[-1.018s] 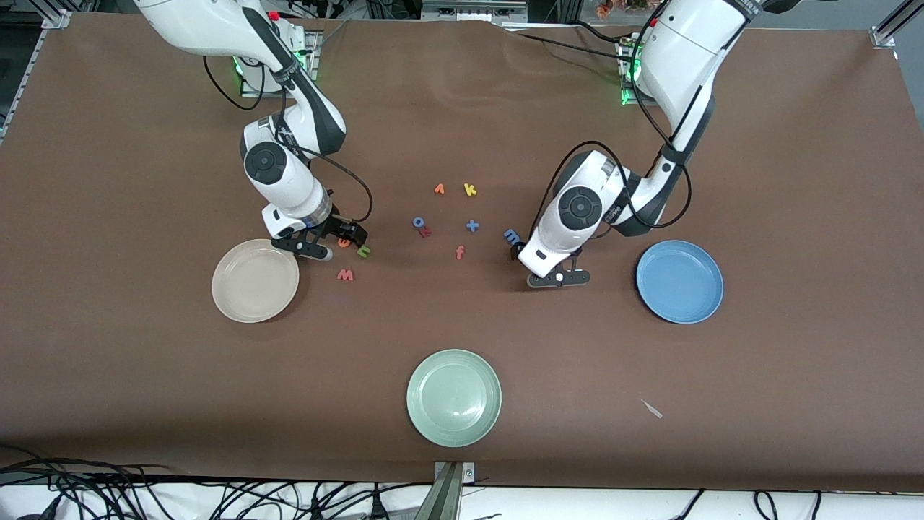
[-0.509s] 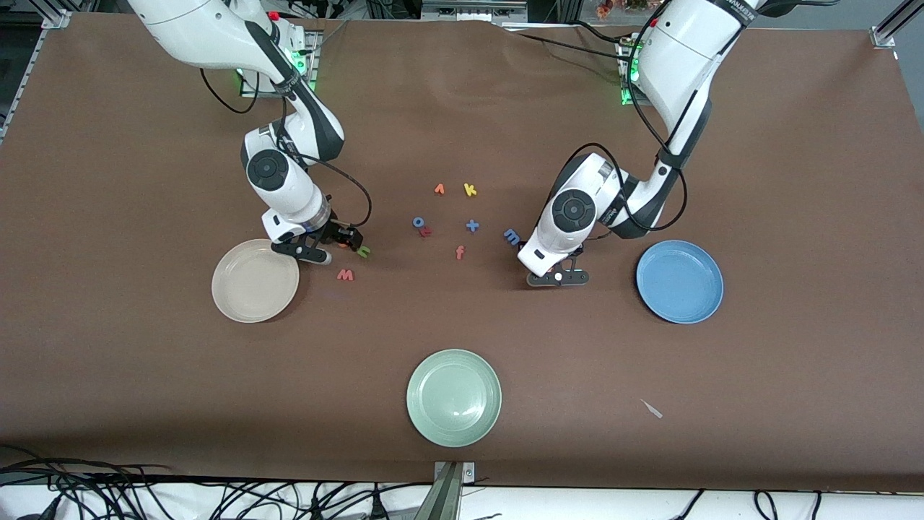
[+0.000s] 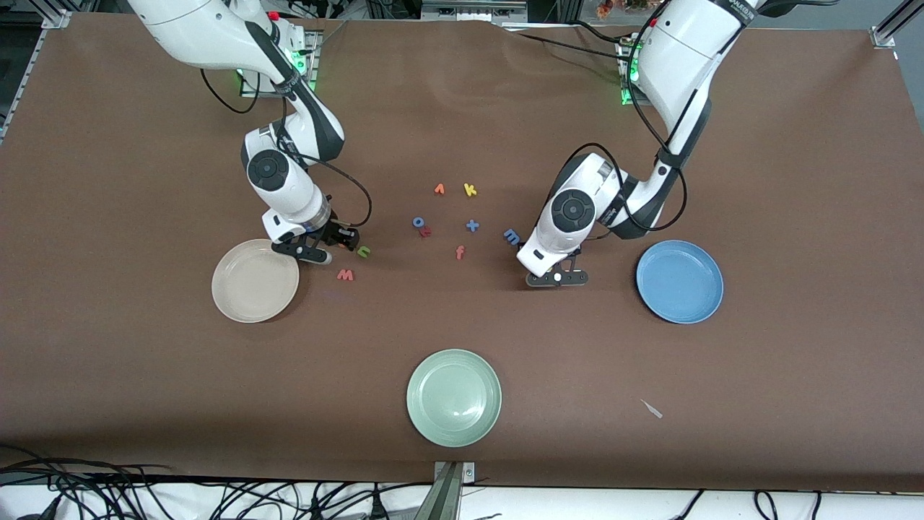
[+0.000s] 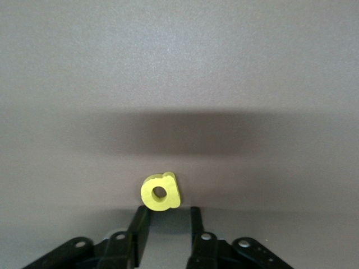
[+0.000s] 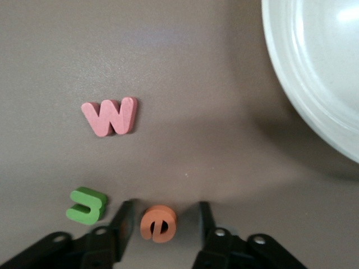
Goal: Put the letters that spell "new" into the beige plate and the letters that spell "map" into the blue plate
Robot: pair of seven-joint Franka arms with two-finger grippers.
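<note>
Both plates for the task lie farther from the front camera than the pale green plate [image 3: 453, 397]. The beige plate [image 3: 245, 289] is toward the right arm's end, and the blue plate [image 3: 679, 282] is toward the left arm's end. Neither holds a letter.

The right end effector [image 5: 165, 207] is low on the surface, toward the beige plate's end from the pale green plate. Its fingers are narrowly apart around the orange "e" [image 5: 159, 223] and do not touch it. The green "n" [image 5: 87, 205] and pink "w" [image 5: 110, 116] lie loose.

The left end effector [image 4: 168, 210] is toward the blue plate's end. Its fingers are narrowly gapped, with the yellow "a" [image 4: 160, 192] at their tips. The blue "m" [image 3: 512, 235] lies on the surface.
</note>
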